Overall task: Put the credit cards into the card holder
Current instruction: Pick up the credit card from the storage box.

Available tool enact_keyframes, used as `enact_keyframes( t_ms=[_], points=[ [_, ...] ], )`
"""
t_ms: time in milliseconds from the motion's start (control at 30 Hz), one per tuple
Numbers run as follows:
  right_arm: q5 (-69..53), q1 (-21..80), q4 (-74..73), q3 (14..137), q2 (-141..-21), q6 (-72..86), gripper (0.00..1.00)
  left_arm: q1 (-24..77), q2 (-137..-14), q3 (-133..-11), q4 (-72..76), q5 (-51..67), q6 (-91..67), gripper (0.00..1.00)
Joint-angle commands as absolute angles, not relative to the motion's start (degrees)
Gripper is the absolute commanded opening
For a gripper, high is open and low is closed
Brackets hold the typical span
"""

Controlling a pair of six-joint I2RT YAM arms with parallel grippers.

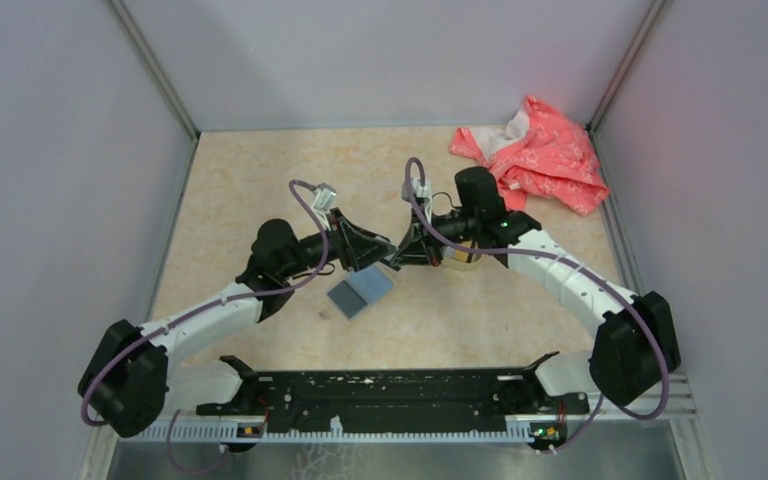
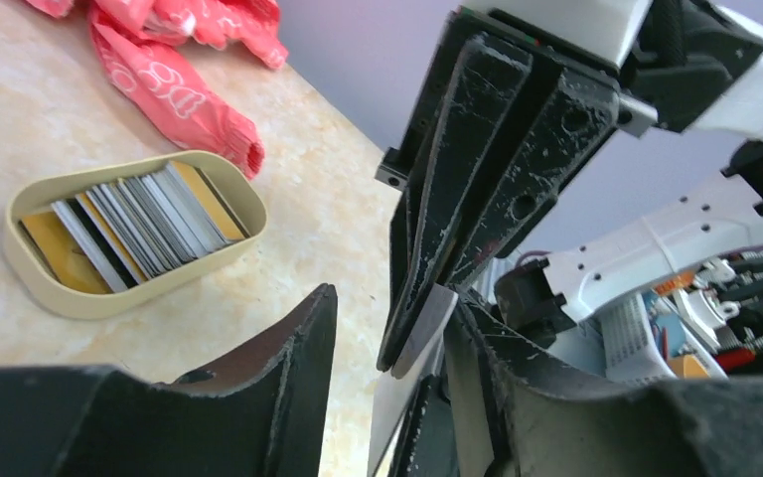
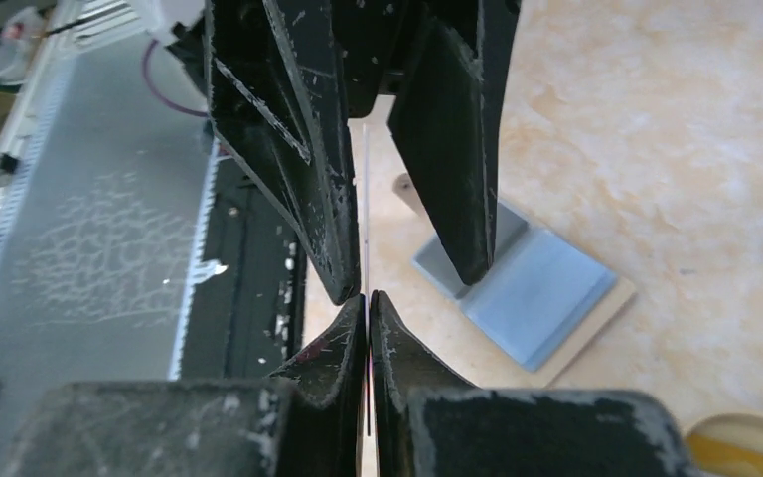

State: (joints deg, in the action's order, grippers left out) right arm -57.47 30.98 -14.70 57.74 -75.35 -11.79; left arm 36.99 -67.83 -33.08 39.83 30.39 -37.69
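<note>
My right gripper (image 3: 368, 296) is shut on a thin pale credit card (image 2: 427, 323), which the right wrist view shows edge-on. My left gripper (image 2: 392, 295) is open, with one finger on each side of that card, and the card rests close against its right finger (image 2: 517, 397). The two grippers meet in mid-air above the table's middle, the left gripper (image 1: 368, 250) beside the right gripper (image 1: 405, 250). Just below them the card holder (image 3: 541, 293) lies open and flat, grey-blue pockets on a tan backing (image 1: 360, 292). Several more credit cards (image 2: 134, 234) stand on edge in an oval tan dish (image 2: 89, 303).
The tan dish (image 1: 460, 258) sits under the right arm, mostly hidden in the top view. A crumpled red patterned cloth (image 1: 540, 155) lies at the back right corner. Grey walls close in the table on three sides. The black rail (image 1: 380, 392) runs along the near edge.
</note>
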Motion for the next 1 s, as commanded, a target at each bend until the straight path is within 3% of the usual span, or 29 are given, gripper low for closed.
enact_keyframes(
  t_ms=[0, 67, 167, 200, 267, 400, 567, 733, 967],
  points=[
    [-73.0, 30.4, -16.3, 62.2, -78.8, -11.0, 0.0, 37.2, -67.5, -32.6, 42.8, 34.0, -38.4, 0.51],
    [-76.6, 30.2, -19.3, 63.4, -80.6, -13.2, 0.0, 37.1, -67.3, -31.3, 44.1, 35.2, -38.4, 0.47],
    [-76.8, 30.3, -24.3, 65.1, -82.0, -17.2, 0.0, 36.9, -66.8, -30.9, 44.6, 35.8, -38.4, 0.23],
    [-76.3, 30.2, -24.4, 65.1, -82.0, -17.3, 0.0, 36.9, -66.6, -30.9, 43.9, 35.6, -38.1, 0.21],
    [-75.0, 30.2, -24.1, 64.8, -81.7, -17.3, 0.0, 36.7, -65.7, -31.0, 42.3, 34.8, -37.2, 0.23],
    [-73.8, 29.7, -21.8, 64.1, -81.4, -15.1, 0.0, 36.4, -62.5, -30.2, 39.9, 33.0, -36.4, 0.49],
    [-76.3, 28.1, -10.6, 60.3, -79.3, -5.5, 0.0, 36.3, -56.7, -24.1, 44.5, 29.4, -37.6, 0.63],
    [-75.8, 27.9, 8.0, 54.1, -76.0, 10.6, 0.0, 36.3, -55.6, -16.9, 59.0, 27.6, -40.8, 0.51],
    [-75.7, 27.9, 9.4, 53.4, -76.7, 11.0, 0.0, 36.4, -61.0, -20.4, 62.7, 30.1, -41.2, 0.38]
  ],
)
